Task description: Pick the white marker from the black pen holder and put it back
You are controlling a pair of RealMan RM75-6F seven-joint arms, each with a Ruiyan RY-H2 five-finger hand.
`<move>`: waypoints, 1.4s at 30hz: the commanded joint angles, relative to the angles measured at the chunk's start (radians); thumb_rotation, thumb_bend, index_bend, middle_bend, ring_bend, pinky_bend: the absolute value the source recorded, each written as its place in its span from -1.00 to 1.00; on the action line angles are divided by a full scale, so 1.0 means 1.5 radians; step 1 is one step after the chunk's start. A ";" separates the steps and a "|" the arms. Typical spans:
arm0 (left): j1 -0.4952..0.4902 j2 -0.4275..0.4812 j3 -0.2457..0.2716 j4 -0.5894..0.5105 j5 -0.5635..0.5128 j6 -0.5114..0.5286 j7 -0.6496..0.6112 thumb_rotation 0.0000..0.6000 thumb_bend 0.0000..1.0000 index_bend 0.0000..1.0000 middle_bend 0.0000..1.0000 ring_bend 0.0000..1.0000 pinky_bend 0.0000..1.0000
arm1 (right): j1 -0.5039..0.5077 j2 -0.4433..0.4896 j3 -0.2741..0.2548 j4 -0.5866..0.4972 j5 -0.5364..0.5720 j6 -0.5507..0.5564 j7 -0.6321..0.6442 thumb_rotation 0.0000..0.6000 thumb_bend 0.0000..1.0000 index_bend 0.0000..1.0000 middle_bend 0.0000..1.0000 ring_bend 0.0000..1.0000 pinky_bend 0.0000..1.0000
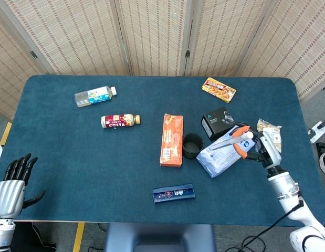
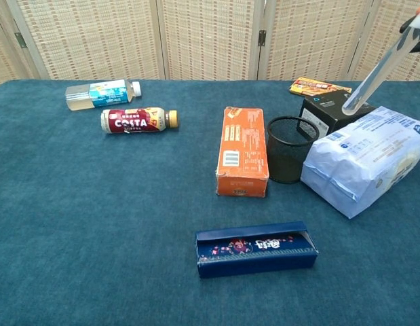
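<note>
Right hand noted pinching white marker, raised and slanted above blue-white bag, beside black pen holder. Left hand idle, spread, off desk. Removal judged complete; reinsertion outstanding.

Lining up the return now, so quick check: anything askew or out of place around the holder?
Nothing spilled or damaged. The right hand holds the white marker tilted above the blue-white bag, off to the side of the upright black pen holder.
</note>
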 commanded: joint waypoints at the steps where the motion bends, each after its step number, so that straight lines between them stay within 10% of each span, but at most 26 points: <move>1: 0.000 0.000 0.000 0.001 -0.001 0.000 0.000 1.00 -0.52 -0.80 -0.88 -0.87 -0.80 | -0.004 -0.037 0.006 0.056 -0.006 0.051 -0.268 1.00 -0.20 0.19 -0.21 -0.72 -0.68; 10: 0.000 -0.001 0.000 0.002 -0.003 -0.002 0.000 1.00 -0.52 -0.80 -0.88 -0.87 -0.80 | -0.006 -0.100 0.011 0.120 -0.028 0.127 -0.430 1.00 -0.20 0.19 -0.21 -0.72 -0.68; 24: -0.001 -0.002 0.000 0.004 -0.003 -0.004 -0.002 1.00 -0.52 -0.80 -0.88 -0.87 -0.80 | -0.003 0.001 0.025 -0.036 0.016 -0.008 -0.070 1.00 -0.20 0.19 -0.21 -0.72 -0.68; 42: -0.001 -0.008 0.002 0.010 -0.006 -0.006 -0.007 1.00 -0.52 -0.80 -0.88 -0.87 -0.80 | 0.106 -0.131 0.056 0.046 0.102 -0.111 -0.248 1.00 -0.20 0.19 -0.23 -0.72 -0.68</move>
